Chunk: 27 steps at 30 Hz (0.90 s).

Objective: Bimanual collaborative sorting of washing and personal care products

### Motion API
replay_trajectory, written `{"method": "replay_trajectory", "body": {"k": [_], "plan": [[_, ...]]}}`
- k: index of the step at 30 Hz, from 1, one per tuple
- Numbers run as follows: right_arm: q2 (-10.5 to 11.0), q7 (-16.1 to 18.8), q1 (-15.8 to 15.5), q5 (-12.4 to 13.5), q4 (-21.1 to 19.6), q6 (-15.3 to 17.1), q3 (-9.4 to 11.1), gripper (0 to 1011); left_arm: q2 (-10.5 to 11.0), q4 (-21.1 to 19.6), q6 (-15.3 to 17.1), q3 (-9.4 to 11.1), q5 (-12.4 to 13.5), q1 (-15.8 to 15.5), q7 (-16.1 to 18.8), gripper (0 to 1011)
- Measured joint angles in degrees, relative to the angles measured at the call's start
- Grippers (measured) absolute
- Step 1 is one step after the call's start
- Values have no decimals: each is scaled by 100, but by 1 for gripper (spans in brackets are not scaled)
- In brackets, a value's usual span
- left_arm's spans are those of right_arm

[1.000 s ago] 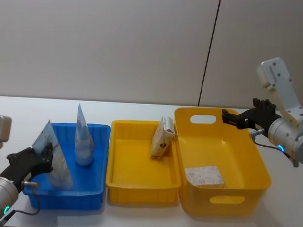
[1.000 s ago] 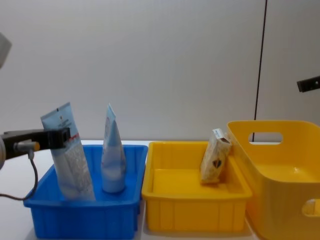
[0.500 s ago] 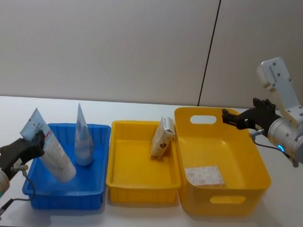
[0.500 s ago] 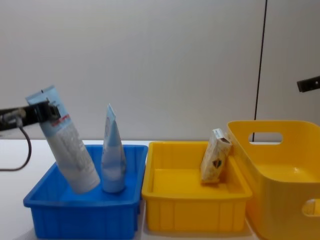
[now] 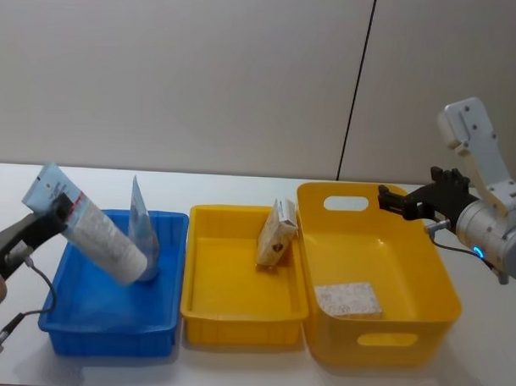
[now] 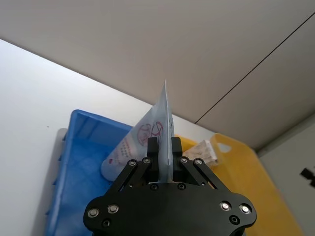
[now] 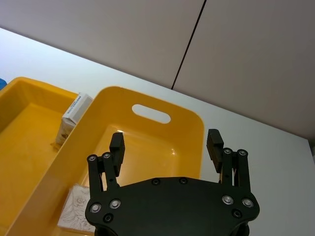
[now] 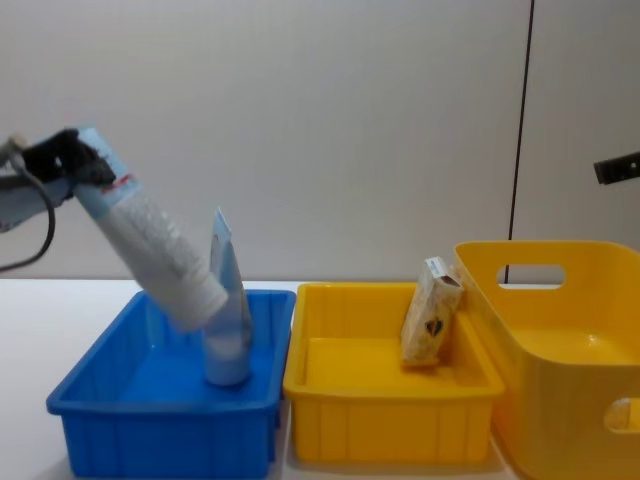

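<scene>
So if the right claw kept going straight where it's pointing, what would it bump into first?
Probably the big yellow bin, near its handle slot. The open right claw aims there, though depth is hard to judge.

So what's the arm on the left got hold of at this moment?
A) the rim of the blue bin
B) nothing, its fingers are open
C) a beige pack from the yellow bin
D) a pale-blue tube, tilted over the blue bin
D: the left gripper is shut on the crimped end of the pale-blue tube, which slants down over the blue bin.
</scene>
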Motion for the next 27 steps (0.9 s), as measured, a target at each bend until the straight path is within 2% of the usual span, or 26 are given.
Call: {"method": "replay_trajectory", "body": {"k": [2, 8, 14, 21, 27], "plan": [[0, 0, 0, 0, 0, 0, 0, 1002, -29, -23, 29, -25, -54, -4, 17, 132], [2, 6, 1, -4, -1, -6, -6, 1002, -258, -224, 329, -198, -542, -47, 164, 132], [60, 145, 18, -39, -11, -97, -97, 1002, -417, -393, 541, -269, -871, -66, 259, 132], [177, 431, 68, -107, -31, -276, -280, 1002, -531, -554, 674, -279, -1104, -75, 313, 132], [287, 757, 140, -156, -40, -430, -483, 1003, -571, -638, 707, -257, -1189, -81, 345, 132]]}}
